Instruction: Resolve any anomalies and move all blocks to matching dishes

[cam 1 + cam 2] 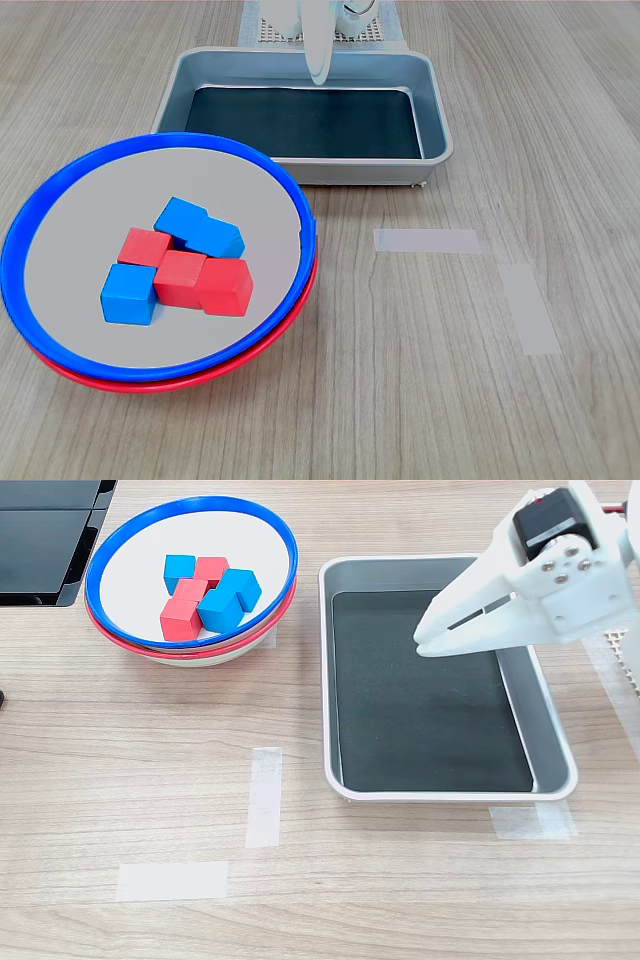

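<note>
On the wooden table (500, 400), the blue-rimmed dish (30, 225) (288, 540) sat nested on top of the red-rimmed dish (120, 382) (140, 648), only the red edge peeking out beneath it. Inside the upper dish lay the blocks in one tight cluster, touching each other: red blocks (205, 283) (181, 619) and blue blocks (129, 294) (219, 610) mixed together. Nearby stood the grey metal tray (170, 95) (325, 680) with its dark bottom. Above that tray hung the white gripper (422, 640) (317, 72), well apart from the dishes, its fingers drawn nearly together and holding nothing. Strips of pale tape (426, 240) (264, 796) lay flat on the tabletop.
</note>
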Available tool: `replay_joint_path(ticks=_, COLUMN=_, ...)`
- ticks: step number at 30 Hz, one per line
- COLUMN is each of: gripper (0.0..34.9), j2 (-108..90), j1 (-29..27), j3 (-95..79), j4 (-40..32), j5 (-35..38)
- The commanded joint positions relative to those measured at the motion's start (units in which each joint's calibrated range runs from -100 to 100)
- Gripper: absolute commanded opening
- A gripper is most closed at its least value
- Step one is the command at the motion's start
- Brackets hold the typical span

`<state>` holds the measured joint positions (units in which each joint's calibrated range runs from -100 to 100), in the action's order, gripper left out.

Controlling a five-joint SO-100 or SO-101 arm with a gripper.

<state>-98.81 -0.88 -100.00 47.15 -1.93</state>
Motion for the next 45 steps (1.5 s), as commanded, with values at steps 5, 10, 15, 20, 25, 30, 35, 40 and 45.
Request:
replay_joint_path(ticks=5, gripper=0.3, j2=-0.3, j1=-0.2, j3=0.0, j4=0.2, j5=0.1)
replay_joint_path(ticks=10, gripper=0.3, j2=-0.3, j1=-0.2, j3=0.0, j4=0.2, j5=0.1)
replay_joint_path(ticks=15, gripper=0.3, j2=-0.3, j1=-0.2, j3=0.0, j4=0.2, j5=0.1)
replay_joint_path(ticks=20, gripper=0.3, j2=-0.3, j1=-0.2, j3=0.0, j4=0.2, j5=0.1)
replay_joint_path(ticks=25, gripper=0.3, j2=-0.3, j1=2.1, j3=0.0, j4=0.2, j5=1.5)
replay_joint_path(ticks=30, gripper=0.3, j2=-0.3, j1=2.1, j3=0.0, j4=0.3, j5=1.5)
replay_joint_path(ticks=35, gripper=0.3, j2=10.7, j1=0.6, j3=9.9, j4=-1.4, j5=6.1)
replay_joint_path(ticks=40, gripper=7.2, j2=38.7, j1=-6.0, j3=31.8, j4=-2.7, j5=10.7)
replay_joint_path(ticks=45, gripper=14.2, j2=63.3, j1=-10.0, j3=51.6, j4=-2.1, j5=12.8)
